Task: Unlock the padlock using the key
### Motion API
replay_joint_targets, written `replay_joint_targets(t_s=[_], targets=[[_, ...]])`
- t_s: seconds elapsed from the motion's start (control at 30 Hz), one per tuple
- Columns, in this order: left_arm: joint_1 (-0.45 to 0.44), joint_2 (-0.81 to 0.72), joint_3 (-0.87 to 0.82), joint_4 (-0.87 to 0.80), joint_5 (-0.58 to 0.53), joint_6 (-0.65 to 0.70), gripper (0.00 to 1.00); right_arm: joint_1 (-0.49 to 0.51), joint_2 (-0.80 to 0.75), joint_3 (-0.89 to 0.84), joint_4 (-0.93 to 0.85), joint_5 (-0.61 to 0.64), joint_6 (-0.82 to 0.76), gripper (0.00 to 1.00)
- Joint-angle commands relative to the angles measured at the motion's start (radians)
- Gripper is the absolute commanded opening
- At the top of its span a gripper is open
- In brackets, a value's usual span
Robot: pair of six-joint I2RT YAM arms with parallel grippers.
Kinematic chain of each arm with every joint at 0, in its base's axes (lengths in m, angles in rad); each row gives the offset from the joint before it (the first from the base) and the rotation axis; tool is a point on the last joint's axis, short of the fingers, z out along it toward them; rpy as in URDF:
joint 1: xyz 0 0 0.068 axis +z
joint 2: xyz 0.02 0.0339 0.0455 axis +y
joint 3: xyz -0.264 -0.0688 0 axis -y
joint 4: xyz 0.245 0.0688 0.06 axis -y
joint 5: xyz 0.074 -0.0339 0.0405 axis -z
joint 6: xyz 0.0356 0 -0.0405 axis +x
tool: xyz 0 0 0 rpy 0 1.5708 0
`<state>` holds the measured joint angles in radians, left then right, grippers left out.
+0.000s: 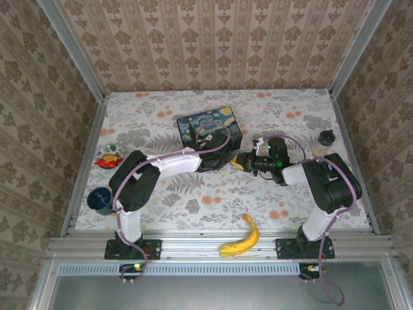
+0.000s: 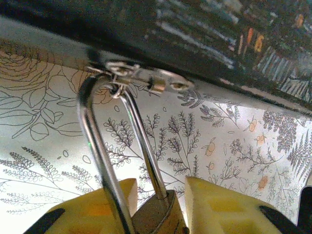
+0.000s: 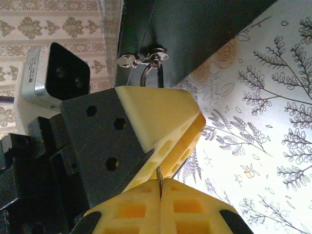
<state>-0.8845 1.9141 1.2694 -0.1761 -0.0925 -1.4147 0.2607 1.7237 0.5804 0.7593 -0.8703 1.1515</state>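
step: bringing key to lock | left hand [image 2: 160, 200] open around padlock [image 2: 155, 217] | right hand [image 3: 160, 195] pinched on key [image 3: 159, 174] | next – line tip up with keyway, likely

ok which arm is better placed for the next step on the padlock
Right. The right fingers pinch a thin metal blade, likely the key, aimed toward the padlock. The left fingers flank the padlock body, so that arm looks busy with it.

You are seeing soft, even overhead light on the bench [image 1: 213, 201]; glare is streaking the shackle of the padlock [image 2: 156, 214], and the tin [image 2: 195, 29] above is blurring darkly.
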Motion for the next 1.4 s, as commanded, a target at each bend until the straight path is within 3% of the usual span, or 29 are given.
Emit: replay_joint_targets(t_s=[0.0, 0.07, 0.1, 0.23, 0.33, 0.63, 0.87, 1.1, 1.37], targets=[[0.011, -0.029, -0.021, 0.026, 0.022, 0.036, 0.42, 0.022, 0.005, -0.009, 0.077, 0.037, 0.023, 0.0], [0.016, -0.037, -0.025, 0.035, 0.034, 0.048, 0.65, 0.028, 0.005, -0.015, 0.086, 0.06, 0.034, 0.0], [0.019, -0.043, -0.031, 0.046, 0.041, 0.058, 0.71, 0.031, 0.006, -0.02, 0.099, 0.068, 0.042, 0.0], [0.035, -0.078, -0.056, 0.037, 0.044, 0.067, 0.75, 0.033, 0.006, -0.033, 0.124, 0.098, 0.059, 0.0], [0.052, -0.096, -0.074, 0.029, 0.042, 0.068, 0.75, 0.033, 0.012, -0.029, 0.13, 0.096, 0.059, 0.0], [0.078, -0.074, -0.036, 0.008, 0.092, 0.096, 0.59, 0.037, 0.015, -0.023, 0.12, 0.074, 0.044, 0.0], [0.081, -0.059, -0.018, -0.019, 0.156, 0.088, 0.62, 0.037, -0.008, -0.017, 0.066, 0.076, 0.004, 0.0], [0.113, -0.026, 0.061, -0.181, 0.275, 0.102, 0.6, 0.039, -0.036, -0.002, -0.02, 0.074, -0.059, 0.0], [0.137, -0.009, 0.096, -0.251, 0.296, 0.126, 0.57, 0.039, -0.043, 0.0, -0.037, 0.078, -0.074, 0.0]])
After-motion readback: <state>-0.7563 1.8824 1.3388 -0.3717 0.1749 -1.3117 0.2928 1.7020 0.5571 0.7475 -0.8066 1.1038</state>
